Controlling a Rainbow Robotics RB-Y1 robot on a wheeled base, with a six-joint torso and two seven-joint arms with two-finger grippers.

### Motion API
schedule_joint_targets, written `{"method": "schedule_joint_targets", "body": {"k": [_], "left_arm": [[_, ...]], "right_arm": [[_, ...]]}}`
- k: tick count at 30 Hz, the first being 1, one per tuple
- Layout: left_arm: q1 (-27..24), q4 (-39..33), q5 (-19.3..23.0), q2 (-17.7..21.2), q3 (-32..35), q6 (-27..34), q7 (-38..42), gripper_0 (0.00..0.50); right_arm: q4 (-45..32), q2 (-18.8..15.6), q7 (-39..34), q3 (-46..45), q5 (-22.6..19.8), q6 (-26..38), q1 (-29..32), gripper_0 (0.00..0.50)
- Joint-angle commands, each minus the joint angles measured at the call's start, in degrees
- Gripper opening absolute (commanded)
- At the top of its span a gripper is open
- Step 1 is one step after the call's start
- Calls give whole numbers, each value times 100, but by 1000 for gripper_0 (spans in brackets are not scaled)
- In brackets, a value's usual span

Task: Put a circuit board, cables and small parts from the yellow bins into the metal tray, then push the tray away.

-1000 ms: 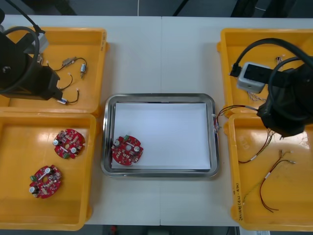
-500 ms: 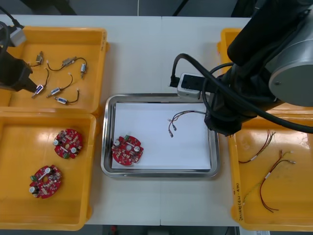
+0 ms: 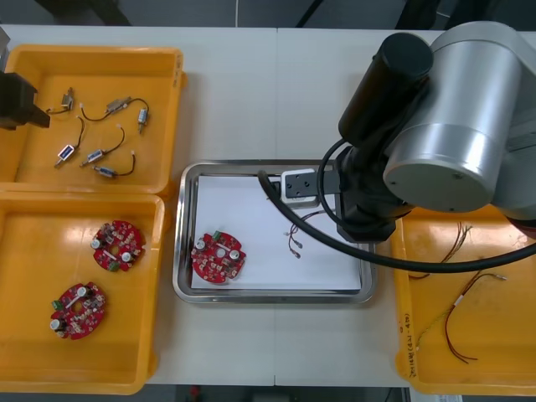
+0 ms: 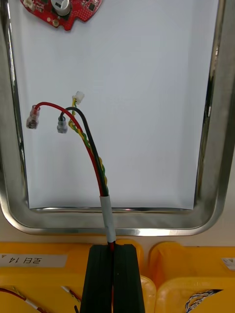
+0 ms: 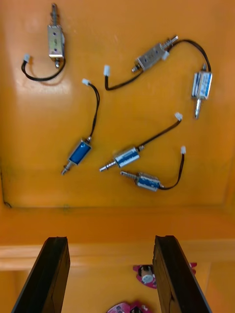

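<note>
Nearest the robot, the near left yellow plastic bin (image 3: 25, 368) holds two round red circuit boards (image 3: 118, 245), lying apart on its floor. On the other side of the light table (image 3: 276, 84), the near right yellow bin (image 3: 511, 360) holds loose red and yellow cables (image 3: 459, 311).

Between the bins sits the shiny rectangular metal tray (image 3: 272, 295), white inside. A third round red board (image 3: 218, 256) lies by its near left corner.

The right gripper (image 4: 113, 254) is at the tray's right rim. Its black fingers (image 4: 100, 279) are pressed together on the white-sleeved end of a cable bundle (image 4: 93, 156) of red, black and twisted yellow wires. The bundle reaches out over the white floor. Its small plug ends (image 3: 295, 236) are around the middle of the tray, well apart from the board. Whether they touch the floor I cannot tell.

Farther off, the left gripper (image 5: 110, 239) hovers over the near wall of the far left yellow bin (image 3: 172, 92), with its fingers spread wide and nothing between them. Beyond its fingertips, several small metal parts (image 5: 125, 156) with thin black leads lie scattered on that bin's floor.
</note>
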Motion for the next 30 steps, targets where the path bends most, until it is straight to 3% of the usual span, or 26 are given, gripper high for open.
{"method": "schedule_joint_targets", "body": {"k": [1, 8, 15, 25, 30], "left_arm": [[-614, 483, -127, 193, -254, -420, -827, 500], [-1001, 1238, -223, 175, -676, -1123, -915, 500], [-1317, 1748, -408, 175, -1010, -1607, -1055, 500], [-1581, 2557, -838, -212, -1080, -2767, -1301, 500], [-1590, 2812, -874, -361, -1080, -3250, -1389, 500]], "right_arm": [[273, 417, 165, 332, 207, 20, -211, 0], [800, 777, 200, 613, 470, 6, -175, 0], [1099, 795, 200, 1105, 822, -460, -114, 0], [1583, 900, 244, 1501, 1182, -969, -44, 0], [1846, 971, 279, 1518, 1147, -1172, -52, 0]]}}
